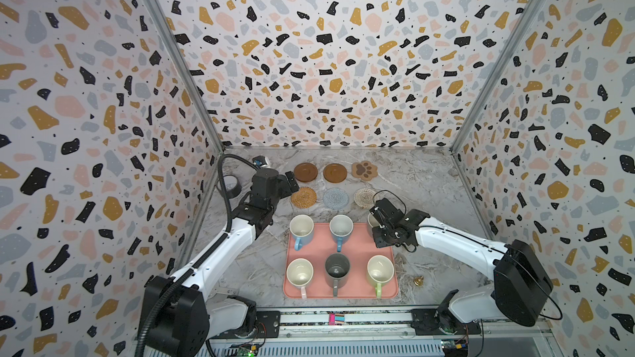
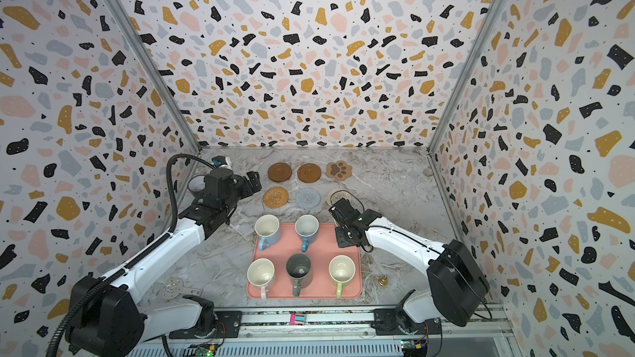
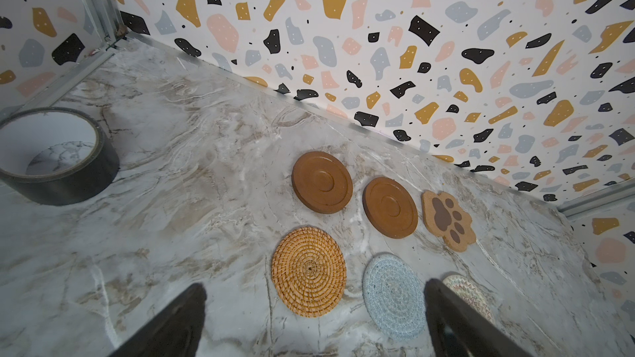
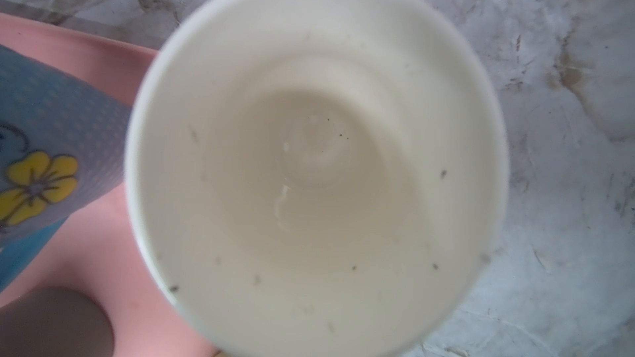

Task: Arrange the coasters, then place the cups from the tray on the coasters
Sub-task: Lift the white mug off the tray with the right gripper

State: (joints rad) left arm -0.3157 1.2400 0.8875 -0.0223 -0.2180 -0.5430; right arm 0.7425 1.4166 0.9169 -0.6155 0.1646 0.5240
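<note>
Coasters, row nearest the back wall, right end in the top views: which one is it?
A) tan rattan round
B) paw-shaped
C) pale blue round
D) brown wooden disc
B: the paw-shaped coaster closes the back row on the right, next to a wooden disc.

Am seeing the table (image 1: 429,180) carrying six coasters (image 1: 305,172) in two rows, the tray (image 1: 357,252), a tape roll (image 3: 68,183) and a brass piece (image 1: 418,281).
</note>
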